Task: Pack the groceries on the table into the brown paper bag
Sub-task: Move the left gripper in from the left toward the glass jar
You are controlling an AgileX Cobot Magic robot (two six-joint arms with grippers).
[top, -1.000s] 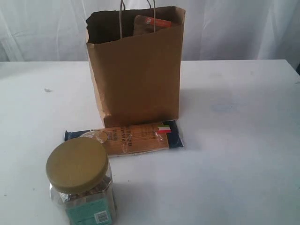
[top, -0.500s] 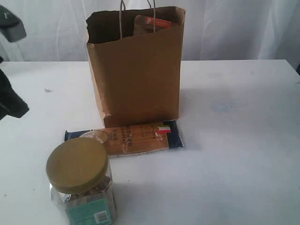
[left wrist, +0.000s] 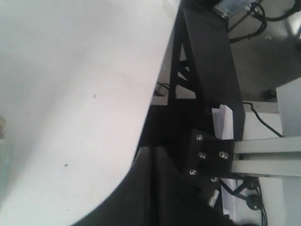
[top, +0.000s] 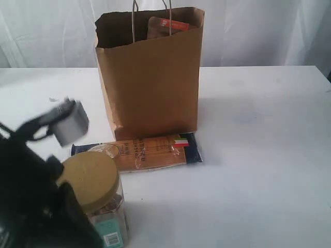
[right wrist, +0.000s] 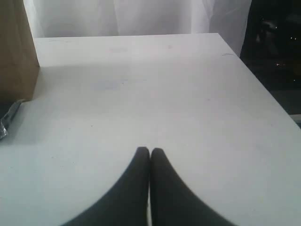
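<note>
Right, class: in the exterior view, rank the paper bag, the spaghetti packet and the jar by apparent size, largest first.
1. paper bag: clearly largest.
2-3. spaghetti packet and jar: unsure. The packet looks longer, the jar bulkier, but the jar sits nearest the camera and a dark arm hides part of it.

The white tabletop (top: 258,155) carries a tall brown paper bag (top: 150,88), standing upright. A flat blue-ended spaghetti packet (top: 150,152) lies just in front of the bag's base. Further in front of the bag, off its left corner, stands a clear jar (top: 95,181) with an olive-yellow lid.
</note>
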